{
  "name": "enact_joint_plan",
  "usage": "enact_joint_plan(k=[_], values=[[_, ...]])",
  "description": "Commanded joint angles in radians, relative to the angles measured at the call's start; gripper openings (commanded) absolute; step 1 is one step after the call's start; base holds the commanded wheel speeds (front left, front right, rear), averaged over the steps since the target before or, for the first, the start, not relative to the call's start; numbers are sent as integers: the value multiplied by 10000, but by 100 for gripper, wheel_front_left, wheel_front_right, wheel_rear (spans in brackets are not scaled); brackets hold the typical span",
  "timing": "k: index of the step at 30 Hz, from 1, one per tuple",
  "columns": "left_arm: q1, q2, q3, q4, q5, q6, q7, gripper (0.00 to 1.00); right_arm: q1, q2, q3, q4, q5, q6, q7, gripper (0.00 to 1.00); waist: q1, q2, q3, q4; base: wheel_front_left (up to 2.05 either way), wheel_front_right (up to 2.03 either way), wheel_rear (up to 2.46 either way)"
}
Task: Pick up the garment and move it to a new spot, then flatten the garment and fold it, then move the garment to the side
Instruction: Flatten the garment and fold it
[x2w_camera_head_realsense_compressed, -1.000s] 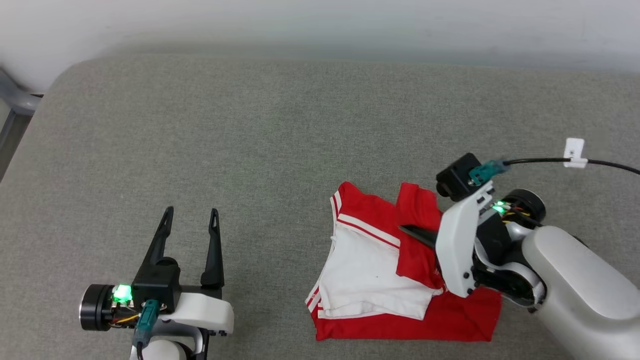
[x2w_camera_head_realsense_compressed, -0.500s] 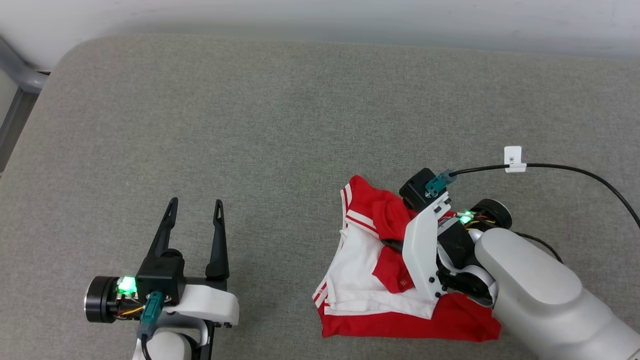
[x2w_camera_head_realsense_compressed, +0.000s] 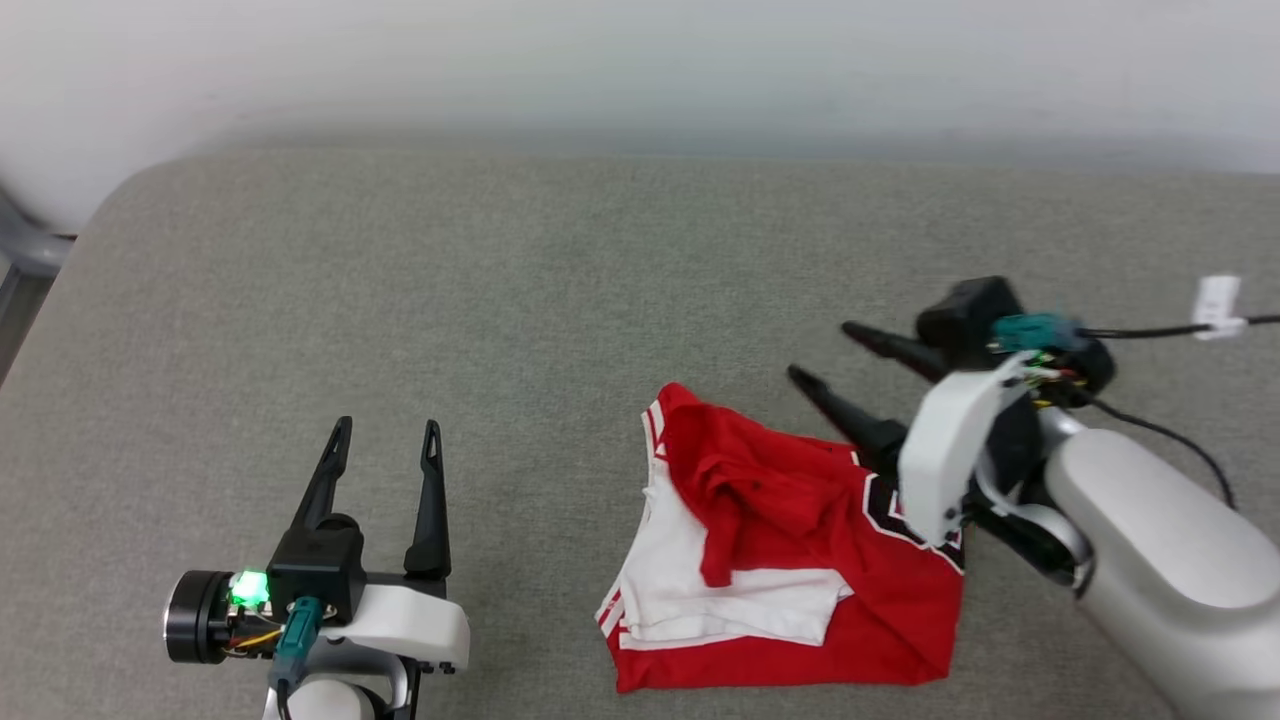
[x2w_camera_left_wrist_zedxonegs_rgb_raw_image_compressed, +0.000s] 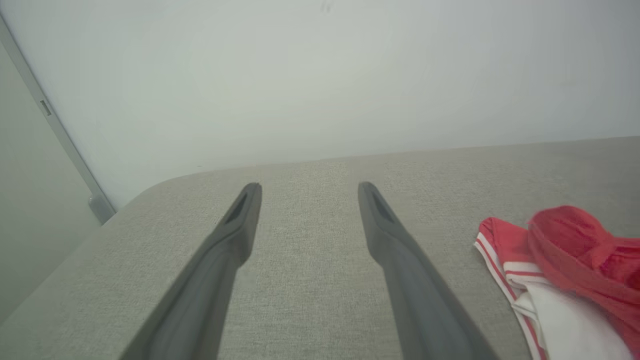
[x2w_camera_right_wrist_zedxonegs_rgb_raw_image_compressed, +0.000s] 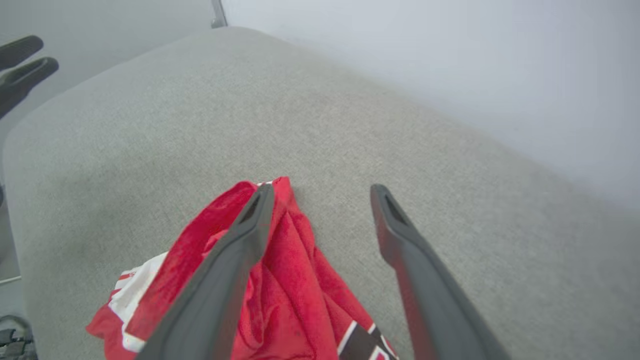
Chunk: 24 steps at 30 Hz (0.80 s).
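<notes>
— What do we have here besides the work itself?
— We see a table (x2w_camera_head_realsense_compressed: 500, 300) covered in grey woven cloth, flat, with a rounded corner at its far left.
— And behind the table?
— A plain pale wall (x2w_camera_head_realsense_compressed: 640, 60) runs along the table's far edge. The line where the two meet looks blurred to us.
— Anything off the table's left side?
— Yes, we make out a grey metal bar (x2w_camera_head_realsense_compressed: 35, 248) just beside that rounded corner. In the left wrist view we see it slant up along the wall, with a thicker foot near the table's corner. We cannot tell what it belongs to.
</notes>
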Motion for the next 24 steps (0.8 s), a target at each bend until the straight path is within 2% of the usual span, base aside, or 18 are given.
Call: enact_joint_plan(k=[1, 4, 10, 18, 24], values=[[104, 17, 51, 17, 9, -44, -24, 100, 295, -136, -321, -175, -202, -12, -267, 100, 0, 0, -216, -215, 0, 0, 0], [253, 22, 60, -34, 29, -51, -23, 100, 816, -380, -1448, -573, -1016, -12, -1073, 100, 0, 0, -420, -426, 0, 0, 0], [412, 34, 67, -56, 19, -129, -23, 100, 2449, 5, -3863, -1317, -2612, -10, -2237, 100, 0, 0, -669, -797, 0, 0, 0], [694, 56, 33, -35, 54, -158, -23, 100, 4763, 1291, -6836, -2576, -4443, -10, -3154, 100, 0, 0, -978, -1054, 0, 0, 0], [936, 131, 78, -25, 9, -165, -23, 100, 6294, 2179, -8023, -3439, -5127, -10, -3426, 100, 0, 0, -1215, -1091, 0, 0, 0]])
